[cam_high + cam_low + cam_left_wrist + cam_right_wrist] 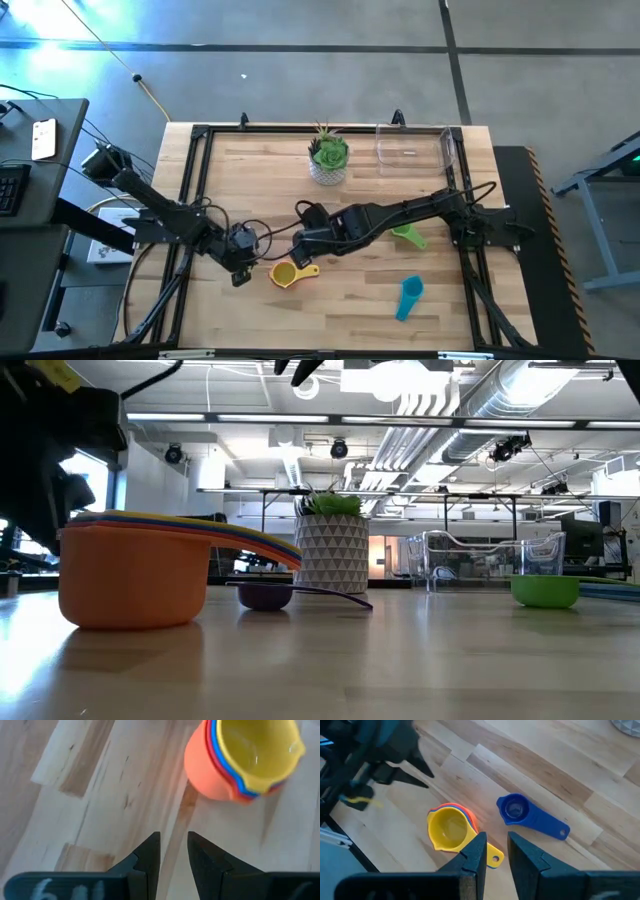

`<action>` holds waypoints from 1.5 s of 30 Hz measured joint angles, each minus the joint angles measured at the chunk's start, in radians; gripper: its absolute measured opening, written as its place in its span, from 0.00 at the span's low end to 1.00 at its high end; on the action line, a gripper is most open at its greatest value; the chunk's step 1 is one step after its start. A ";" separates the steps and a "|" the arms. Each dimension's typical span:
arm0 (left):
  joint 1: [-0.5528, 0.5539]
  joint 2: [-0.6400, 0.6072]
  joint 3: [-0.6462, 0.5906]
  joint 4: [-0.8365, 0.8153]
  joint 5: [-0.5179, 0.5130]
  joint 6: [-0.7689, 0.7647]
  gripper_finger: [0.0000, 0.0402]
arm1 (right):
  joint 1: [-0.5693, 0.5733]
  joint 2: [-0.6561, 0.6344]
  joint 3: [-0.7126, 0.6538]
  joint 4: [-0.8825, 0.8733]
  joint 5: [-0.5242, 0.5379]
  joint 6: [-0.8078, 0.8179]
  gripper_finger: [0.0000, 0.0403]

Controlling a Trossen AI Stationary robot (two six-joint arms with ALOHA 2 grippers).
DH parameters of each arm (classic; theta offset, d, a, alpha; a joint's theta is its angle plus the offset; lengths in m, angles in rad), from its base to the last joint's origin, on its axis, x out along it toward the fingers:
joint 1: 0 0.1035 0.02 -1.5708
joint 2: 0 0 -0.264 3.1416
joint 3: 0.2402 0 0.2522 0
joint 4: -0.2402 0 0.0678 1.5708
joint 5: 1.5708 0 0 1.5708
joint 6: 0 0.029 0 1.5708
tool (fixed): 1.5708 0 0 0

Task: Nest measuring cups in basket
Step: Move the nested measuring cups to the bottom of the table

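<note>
A nested stack of cups (285, 273), orange outside and yellow innermost, stands on its base on the table (451, 827) (240, 760) (130, 575). A small blue cup (515, 810) lies just beyond it; the low view shows it dark (265, 596). A green cup (408, 236) and a teal cup (410, 297) lie apart on the right. The clear basket (415, 147) stands at the far edge. My left gripper (173, 850) hovers left of the stack, narrowly open. My right gripper (496, 850) hangs above the stack's yellow handle (494, 856), narrowly open.
A white pot with a green plant (328, 160) stands at the far edge, left of the basket. Black rails frame the tabletop (195, 190). My right arm reaches across the table's middle (420, 210). Cables trail by the left arm.
</note>
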 joint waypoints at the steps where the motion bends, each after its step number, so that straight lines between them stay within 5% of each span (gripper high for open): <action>1: 0.009 0.017 0.000 0.015 0.001 0.001 0.22 | 0.000 0.000 0.000 0.000 0.000 0.000 0.17; 19: 0.124 0.256 0.006 0.262 0.061 0.017 0.22 | 0.010 0.000 0.000 0.001 -0.003 -0.027 0.17; 45: 0.154 0.485 0.273 0.264 0.108 0.100 0.22 | 0.012 0.000 0.000 -0.028 -0.031 -0.079 0.17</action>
